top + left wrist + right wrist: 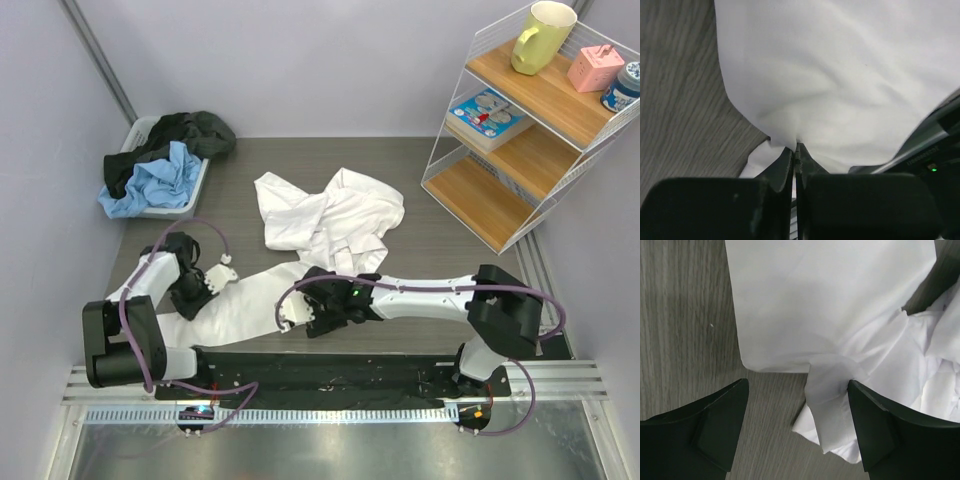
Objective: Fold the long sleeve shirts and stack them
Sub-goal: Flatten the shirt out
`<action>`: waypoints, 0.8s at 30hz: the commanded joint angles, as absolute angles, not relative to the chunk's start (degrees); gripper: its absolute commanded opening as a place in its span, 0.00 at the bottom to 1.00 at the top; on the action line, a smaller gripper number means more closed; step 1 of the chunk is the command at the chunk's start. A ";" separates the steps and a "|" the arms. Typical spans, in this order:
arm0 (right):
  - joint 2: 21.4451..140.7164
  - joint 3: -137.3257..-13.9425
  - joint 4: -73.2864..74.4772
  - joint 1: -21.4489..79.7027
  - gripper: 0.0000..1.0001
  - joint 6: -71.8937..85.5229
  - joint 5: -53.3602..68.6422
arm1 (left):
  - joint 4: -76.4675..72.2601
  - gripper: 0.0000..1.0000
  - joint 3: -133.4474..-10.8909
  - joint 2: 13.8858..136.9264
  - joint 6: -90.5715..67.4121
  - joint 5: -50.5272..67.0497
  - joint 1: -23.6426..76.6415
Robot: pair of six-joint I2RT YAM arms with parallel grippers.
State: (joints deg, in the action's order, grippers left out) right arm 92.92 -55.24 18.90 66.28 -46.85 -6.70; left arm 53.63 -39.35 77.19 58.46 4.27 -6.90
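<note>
A white long sleeve shirt [330, 225] lies crumpled mid-table, with one part stretched flat toward the near left [245, 295]. My left gripper [205, 283] is shut on the edge of this white cloth [840, 85], pinched between its fingertips [786, 155]. My right gripper [300, 312] is open just above the table, its fingers [720, 425] straddling a folded cuff-like end of the shirt [827, 400]; the right finger touches the cloth.
A grey bin [190, 192] at the back left holds dark and light blue garments [155, 180]. A wire and wood shelf [520, 130] with a yellow mug, a pink box and a tin stands at the back right.
</note>
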 commanded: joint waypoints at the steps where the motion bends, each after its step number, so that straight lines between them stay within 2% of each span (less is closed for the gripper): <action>1: 85.09 -56.33 22.13 63.99 0.86 -46.68 -8.18 | 62.21 0.00 -48.23 75.85 55.21 16.75 -7.12; 6: 86.91 -63.79 24.52 62.84 0.89 -40.79 -1.86 | 68.28 0.00 -60.54 78.65 48.53 26.27 -7.21; 7: 88.23 -64.85 23.74 62.93 0.99 -38.87 -0.80 | 68.46 0.00 -61.95 79.27 47.30 28.45 -7.21; 12: 94.12 -71.28 17.94 64.16 1.00 -28.58 1.93 | 70.65 0.00 -68.89 84.02 39.39 34.53 -7.12; 17: 98.34 -68.48 5.99 64.16 1.00 -16.81 2.10 | 67.95 0.00 -70.84 84.38 32.44 37.17 -7.21; 24: 98.35 -66.10 2.98 64.16 1.00 -16.17 4.57 | 62.42 0.00 -77.16 81.49 19.00 41.39 -7.56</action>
State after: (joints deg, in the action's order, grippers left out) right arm 99.79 -66.74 8.23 64.03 -18.61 2.83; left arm 66.87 -72.23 84.88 28.88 36.18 -6.98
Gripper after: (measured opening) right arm 0.996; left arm 0.003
